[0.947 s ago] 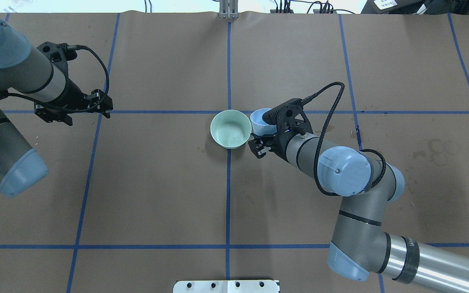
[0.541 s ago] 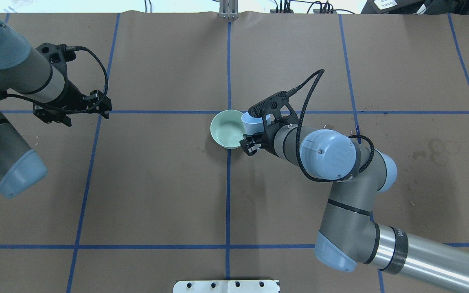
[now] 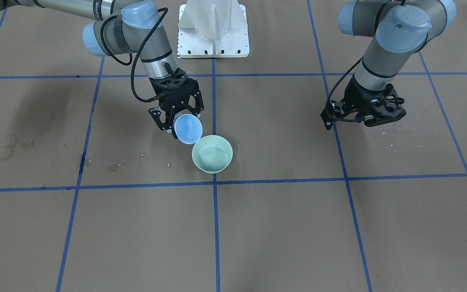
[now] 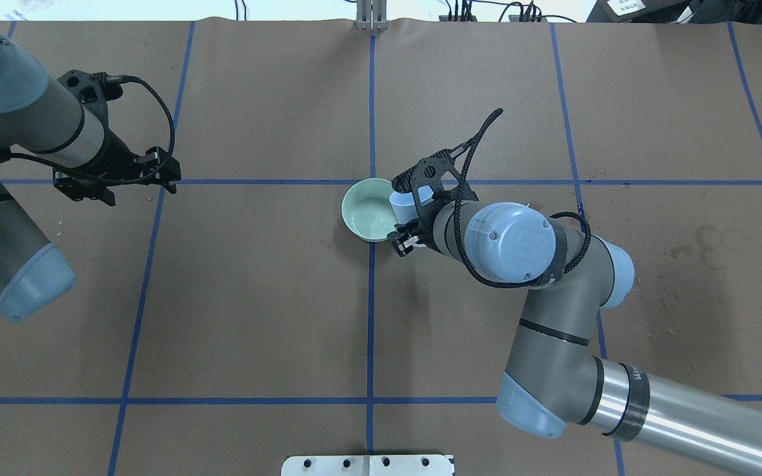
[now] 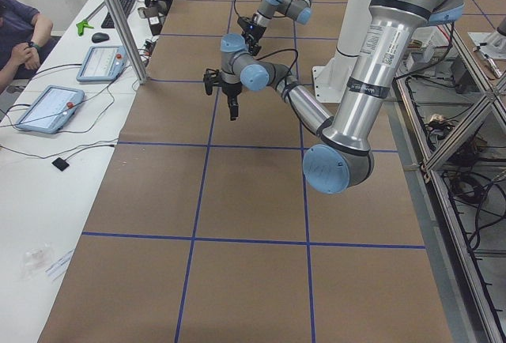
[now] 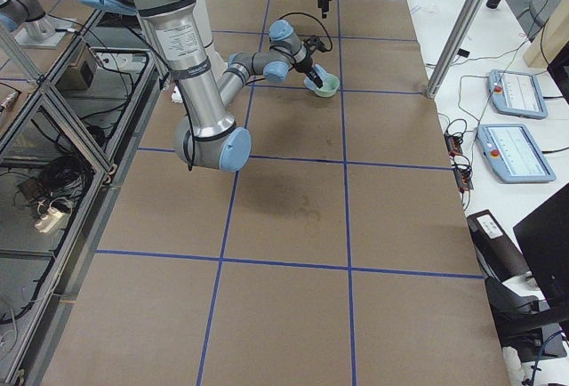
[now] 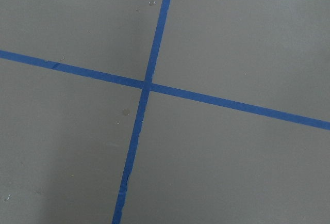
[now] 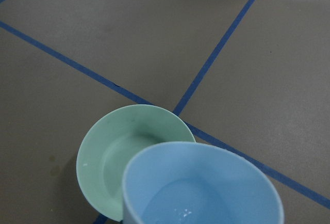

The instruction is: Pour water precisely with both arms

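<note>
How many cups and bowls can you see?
2. The green bowl sits mid-table; the blue cup, tilted over its rim, is in the right gripper. None seems hidden.

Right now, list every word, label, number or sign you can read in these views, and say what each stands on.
None reads clearly.
White lettering, tube of the right arm: blurred, unreadable.
Printed label, forearm of the left arm: too small.
The blue cup and green bowl: no markings seen.
Screens of the tablets: too small.

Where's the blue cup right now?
Front-facing view, just left of the centre tape line: the blue cup is held tilted in the right gripper, its lip at the green bowl's rim.
</note>
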`<state>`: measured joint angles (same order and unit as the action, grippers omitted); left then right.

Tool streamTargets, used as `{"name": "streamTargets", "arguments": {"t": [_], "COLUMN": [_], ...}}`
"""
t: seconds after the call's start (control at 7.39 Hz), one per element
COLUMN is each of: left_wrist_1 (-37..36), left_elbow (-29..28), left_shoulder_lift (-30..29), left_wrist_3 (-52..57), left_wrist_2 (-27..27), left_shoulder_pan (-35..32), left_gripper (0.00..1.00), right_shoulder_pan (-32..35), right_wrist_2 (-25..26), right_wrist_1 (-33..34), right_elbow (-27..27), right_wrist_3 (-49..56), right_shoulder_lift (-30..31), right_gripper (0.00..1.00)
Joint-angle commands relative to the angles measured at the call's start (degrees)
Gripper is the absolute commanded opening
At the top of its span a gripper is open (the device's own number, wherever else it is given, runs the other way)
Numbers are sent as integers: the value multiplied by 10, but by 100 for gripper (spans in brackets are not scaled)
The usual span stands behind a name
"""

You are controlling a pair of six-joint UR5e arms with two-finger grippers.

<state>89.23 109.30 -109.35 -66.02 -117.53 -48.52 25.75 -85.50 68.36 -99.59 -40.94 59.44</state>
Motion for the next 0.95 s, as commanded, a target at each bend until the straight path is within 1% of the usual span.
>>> {"name": "streamTargets", "arguments": {"t": [0.0, 0.27, 0.41, 0.54, 0.68, 0.81], "left_wrist_1": [1, 1, 0, 1, 1, 1], "left_elbow": [3, 3, 4, 4, 6, 5], "left_shoulder_lift": [5, 6, 6, 10, 12, 13], "left_wrist_3": [0, -1, 0, -1, 0, 0], "left_wrist_2": [-1, -1, -1, -1, -1, -1], "left_shoulder_pan": [-1, -1, -1, -1, -1, -1], "left_gripper": [100, 100, 100, 100, 100, 100], "right_shoulder_pan": [0, 8, 11, 14, 20, 21], "right_wrist_2": [-24, -58, -61, -68, -85, -88], "right_wrist_1": [9, 48, 66, 69, 70, 70], "right_elbow": [42, 41, 42, 46, 55, 58], "right_wrist_3": [2, 11, 22, 24, 32, 38], "right_shoulder_lift": [-34, -50, -55, -56, -58, -58], "right_gripper": [0, 0, 0, 0, 0, 0]}}
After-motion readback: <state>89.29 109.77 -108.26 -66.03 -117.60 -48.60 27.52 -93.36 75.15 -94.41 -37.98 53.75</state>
